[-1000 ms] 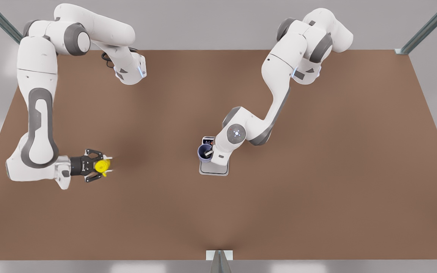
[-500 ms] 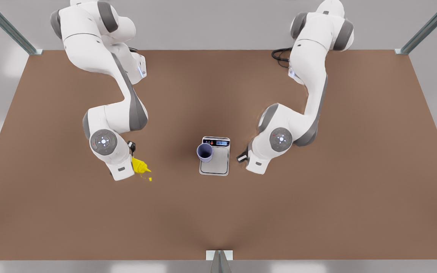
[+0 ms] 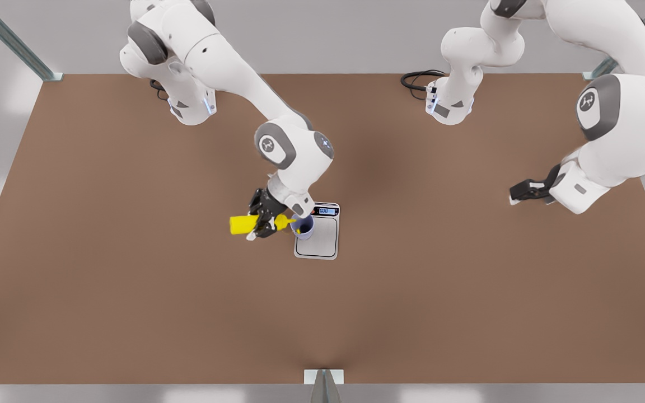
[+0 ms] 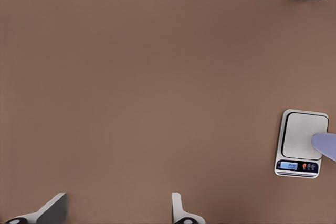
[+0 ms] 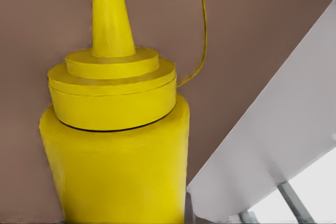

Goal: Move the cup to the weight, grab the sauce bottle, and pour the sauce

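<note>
The yellow sauce bottle (image 3: 241, 224) lies level in the air, its nozzle over the rim of the lavender cup (image 3: 304, 228). The cup stands on the far-left corner of the silver weight (image 3: 322, 242), beside its display. My right gripper (image 3: 262, 223) is shut on the sauce bottle's middle; up close the sauce bottle (image 5: 115, 150) trails a thin yellow strand from its nozzle. My left gripper (image 3: 519, 193) hangs open far off at the front view's right, its fingertips (image 4: 52, 208) wide apart above bare table, with the weight (image 4: 302, 132) and the cup's edge (image 4: 326, 145) in the distance.
The brown table (image 3: 132, 313) spreads wide around the weight. Both arm bases stand at the far edge, with a black cable (image 3: 415, 81) coiled by the one on the front view's right. A metal bracket (image 3: 323, 380) sits at the near edge.
The right arm carried the sauce bottle from the front view's left over to the cup and tipped it level. The left arm pulled back from the weight to the far right.
</note>
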